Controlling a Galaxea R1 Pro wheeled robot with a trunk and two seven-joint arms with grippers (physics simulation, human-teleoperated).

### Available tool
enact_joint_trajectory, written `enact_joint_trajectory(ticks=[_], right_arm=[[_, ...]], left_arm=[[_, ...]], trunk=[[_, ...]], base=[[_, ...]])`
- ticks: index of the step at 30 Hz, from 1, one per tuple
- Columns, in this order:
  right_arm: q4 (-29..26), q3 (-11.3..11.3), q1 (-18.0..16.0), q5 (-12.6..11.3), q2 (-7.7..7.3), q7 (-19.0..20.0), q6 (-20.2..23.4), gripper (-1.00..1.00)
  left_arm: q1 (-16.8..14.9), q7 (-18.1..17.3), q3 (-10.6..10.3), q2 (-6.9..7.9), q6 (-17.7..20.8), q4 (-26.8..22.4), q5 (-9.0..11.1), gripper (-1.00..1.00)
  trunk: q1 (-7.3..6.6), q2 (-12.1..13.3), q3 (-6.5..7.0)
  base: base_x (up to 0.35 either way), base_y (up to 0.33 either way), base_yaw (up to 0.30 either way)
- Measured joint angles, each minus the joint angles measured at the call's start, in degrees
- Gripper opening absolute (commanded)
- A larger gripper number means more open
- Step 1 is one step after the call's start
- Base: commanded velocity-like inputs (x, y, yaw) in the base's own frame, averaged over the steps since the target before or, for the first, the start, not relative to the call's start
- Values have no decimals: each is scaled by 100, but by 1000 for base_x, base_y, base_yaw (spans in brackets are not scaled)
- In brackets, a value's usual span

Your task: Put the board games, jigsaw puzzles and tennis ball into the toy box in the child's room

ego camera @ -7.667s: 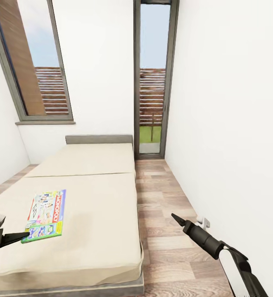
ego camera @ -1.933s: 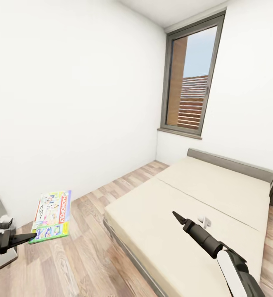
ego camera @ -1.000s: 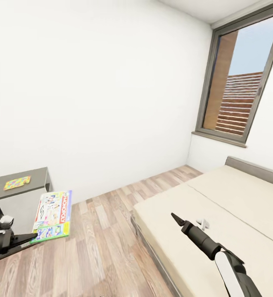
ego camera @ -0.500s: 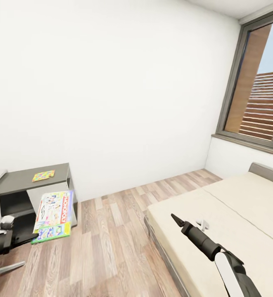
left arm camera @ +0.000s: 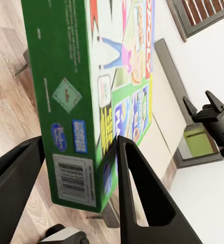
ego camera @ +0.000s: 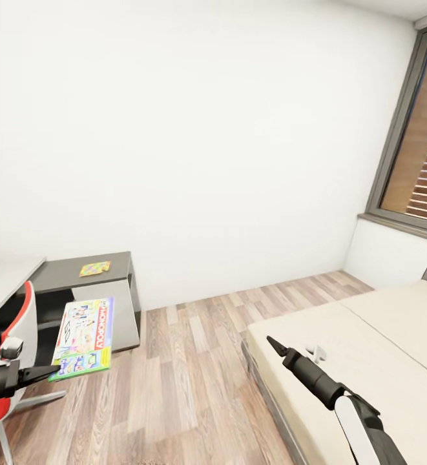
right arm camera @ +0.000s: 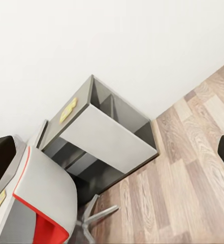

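Head view: left end effector (ego camera: 45, 371) gripping board game (ego camera: 84, 337)

You've swung the view left, away from the bed (ego camera: 368, 349) and toward the counter (ego camera: 77, 274); a jigsaw puzzle (ego camera: 95, 268) on its dark top and a red chair (ego camera: 6, 361) have come into sight. Your left tool (ego camera: 45, 371) has lifted the board game (ego camera: 84, 337) off the mattress and still clamps it.
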Motion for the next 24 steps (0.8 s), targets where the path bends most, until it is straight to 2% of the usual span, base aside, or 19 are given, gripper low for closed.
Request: enact_joint_trajectory(ticks=[13,24], right_arm=[[9,0,0,4,15,-2,0,100],[71,0,-1,8,15,1,0,100]], left_arm=[[-1,-1,0,-5,-9,-9,14,-100],[-2,-1,4,-11,-10,-9,14,-100]], trunk=[[-1,2,1],[-1,2,1]], base=[[0,0,156],[0,0,89]])
